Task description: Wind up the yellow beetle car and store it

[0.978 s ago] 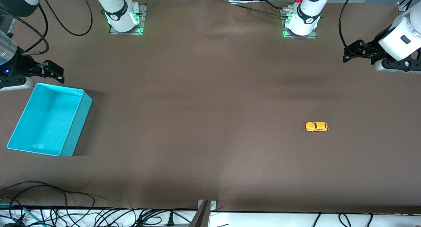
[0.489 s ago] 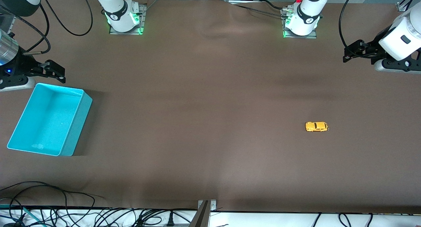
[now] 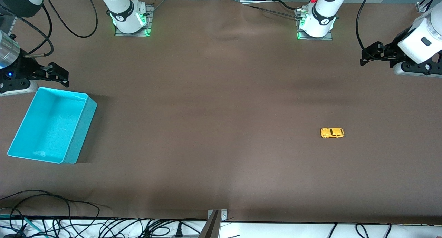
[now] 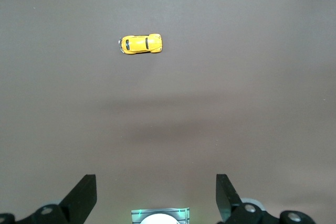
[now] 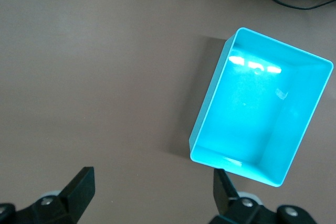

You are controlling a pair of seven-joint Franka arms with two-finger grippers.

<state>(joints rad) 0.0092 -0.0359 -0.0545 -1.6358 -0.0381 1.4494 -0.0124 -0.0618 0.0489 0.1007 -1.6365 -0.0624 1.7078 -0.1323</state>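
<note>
Front view: the yellow beetle car (image 3: 332, 132) sits on its wheels on bare brown table covering (image 3: 221, 120), toward the left arm's end, nothing crowding it; the turquoise bin (image 3: 51, 126) lies well apart at the right arm's end, open side up; the left gripper (image 3: 371, 54) hangs with fingers spread over that end's edge, the right gripper (image 3: 57, 74) likewise spread, high above the table; loose cables (image 3: 51, 224) trail along the near edge.
</note>
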